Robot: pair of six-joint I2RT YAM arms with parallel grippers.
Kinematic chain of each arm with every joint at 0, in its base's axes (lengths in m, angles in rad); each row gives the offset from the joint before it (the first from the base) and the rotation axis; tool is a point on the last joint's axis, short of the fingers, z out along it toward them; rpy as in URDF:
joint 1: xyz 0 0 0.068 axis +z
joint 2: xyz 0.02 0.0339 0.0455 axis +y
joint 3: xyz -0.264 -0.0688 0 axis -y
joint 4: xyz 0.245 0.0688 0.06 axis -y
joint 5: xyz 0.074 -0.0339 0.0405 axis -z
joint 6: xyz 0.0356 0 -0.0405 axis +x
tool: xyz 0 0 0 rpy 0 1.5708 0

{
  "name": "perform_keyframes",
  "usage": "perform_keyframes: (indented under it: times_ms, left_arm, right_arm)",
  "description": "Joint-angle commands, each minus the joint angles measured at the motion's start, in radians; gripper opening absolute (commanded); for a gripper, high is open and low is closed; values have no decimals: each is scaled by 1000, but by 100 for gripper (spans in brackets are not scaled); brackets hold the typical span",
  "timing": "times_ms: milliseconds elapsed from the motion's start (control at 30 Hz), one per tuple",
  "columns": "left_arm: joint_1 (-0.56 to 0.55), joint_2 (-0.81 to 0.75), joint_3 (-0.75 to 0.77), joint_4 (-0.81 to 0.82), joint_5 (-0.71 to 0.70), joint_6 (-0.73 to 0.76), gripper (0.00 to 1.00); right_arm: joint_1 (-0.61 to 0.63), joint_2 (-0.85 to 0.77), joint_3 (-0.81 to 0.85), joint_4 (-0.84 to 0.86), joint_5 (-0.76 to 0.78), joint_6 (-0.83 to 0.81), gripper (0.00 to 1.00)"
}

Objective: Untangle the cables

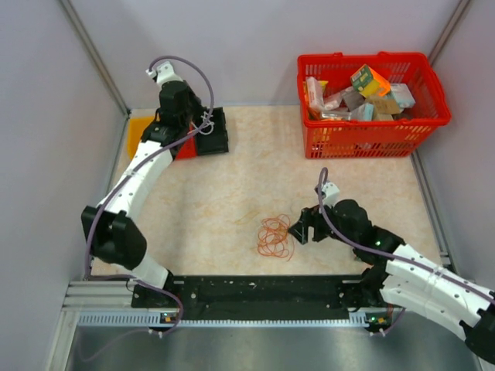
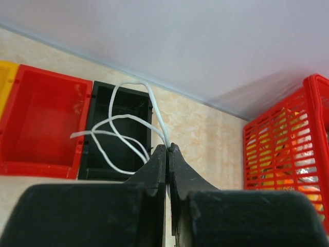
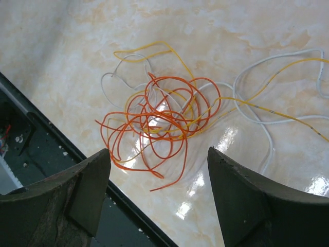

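Two grippers: left gripper (image 2: pixel 168 149) clamps a white cable (image 2: pixel 79 134) over the black bin (image 2: pixel 131 100); right gripper (image 1: pixel 300 229) stands apart-jawed, orange cable tangle (image 1: pixel 274 237) just at its 9 o'clock.

The beige marble-patterned table (image 3: pixel 231 25) is smooth and glossy. The thin orange cables (image 3: pixel 154 121) and the thin white cable (image 2: pixel 158 114) look smooth, plastic-coated. The red lattice basket (image 2: pixel 267 154) is shiny plastic.
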Motion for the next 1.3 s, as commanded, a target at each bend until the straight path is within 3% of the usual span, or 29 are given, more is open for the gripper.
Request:
perform_keyframes:
  times_ms: [0, 200, 467, 833, 1167, 1233, 1267]
  left_arm:
    - [24, 138, 148, 57, 44, -64, 0]
    - [61, 339, 315, 10, 97, -128, 0]
    - [116, 463, 306, 66, 128, -168, 0]
    - [135, 634, 378, -69, 90, -205, 0]
    - [123, 763, 541, -221, 167, -133, 0]
    - [123, 749, 536, -225, 183, -140, 6]
    - [123, 738, 536, -236, 185, -146, 16]
  right_arm:
    - [-8, -89, 11, -41, -19, 52, 75]
    - [-8, -167, 14, -100, 37, 59, 75]
    - [-8, -155, 40, -125, 28, 59, 75]
    - [-8, -86, 67, -127, -12, 48, 75]
    - [-8, -101, 59, -119, 1, 95, 75]
    - [-8, -96, 70, -120, 10, 101, 75]
    - [-8, -95, 71, -120, 14, 108, 75]
